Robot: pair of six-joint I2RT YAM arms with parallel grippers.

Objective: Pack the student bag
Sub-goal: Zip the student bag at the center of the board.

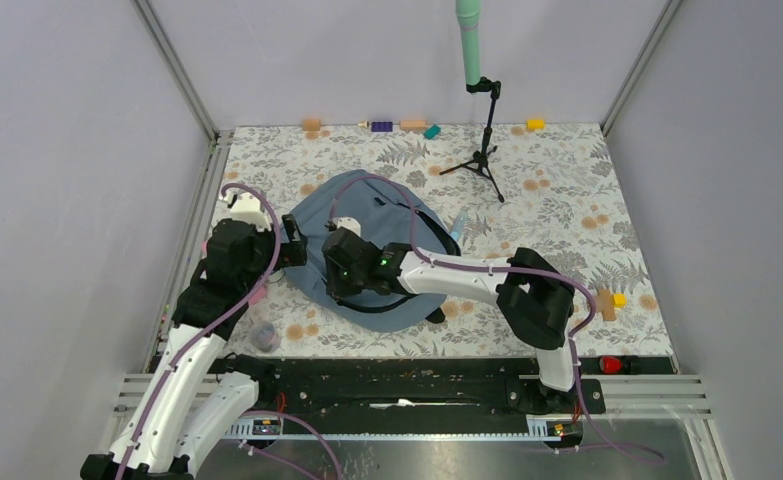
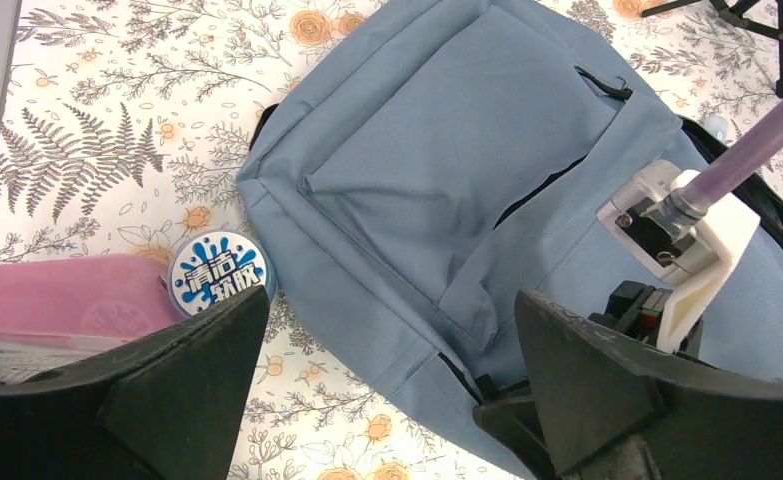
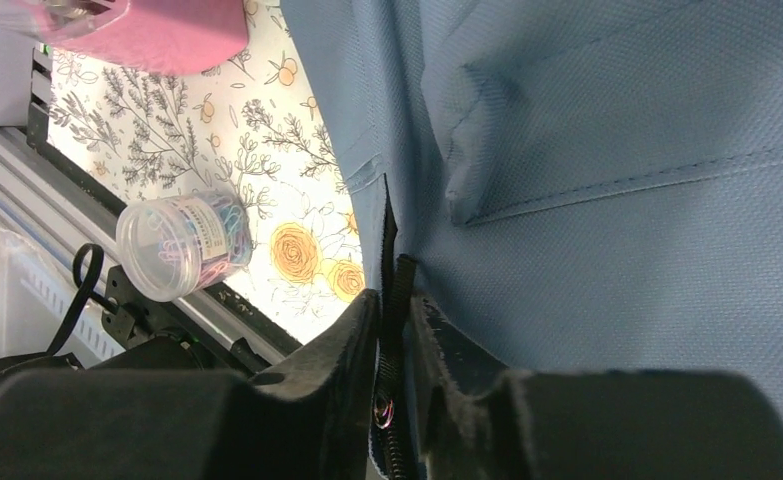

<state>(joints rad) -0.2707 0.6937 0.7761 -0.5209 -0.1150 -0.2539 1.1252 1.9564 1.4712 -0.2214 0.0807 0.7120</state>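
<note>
Student bag (image 1: pixel 367 235) lies flat on the floral table (image 1: pixel 567 220), a bit left of centre, front pocket facing up. Right arm reaches across from its base to the bag's near-left edge. Right gripper (image 3: pixel 395 325) has its jaws pinched narrow on the black zipper pull (image 3: pixel 399 285) at the bag's side seam, one finger on each side of it. Left gripper (image 2: pixel 392 300) hangs over the bag's left edge with jaws spread wide, grasping nothing. Pink case (image 2: pixel 67 295) sits on the table left of the bag, and a round blue-and-white badge (image 2: pixel 217 275) lies just beside both case and bag. Clear jar (image 3: pixel 182 245) of coloured paper clips stands near the table's front edge, apart from the bag. Small black tripod (image 1: pixel 484 150) stands beyond the bag, far right.
</note>
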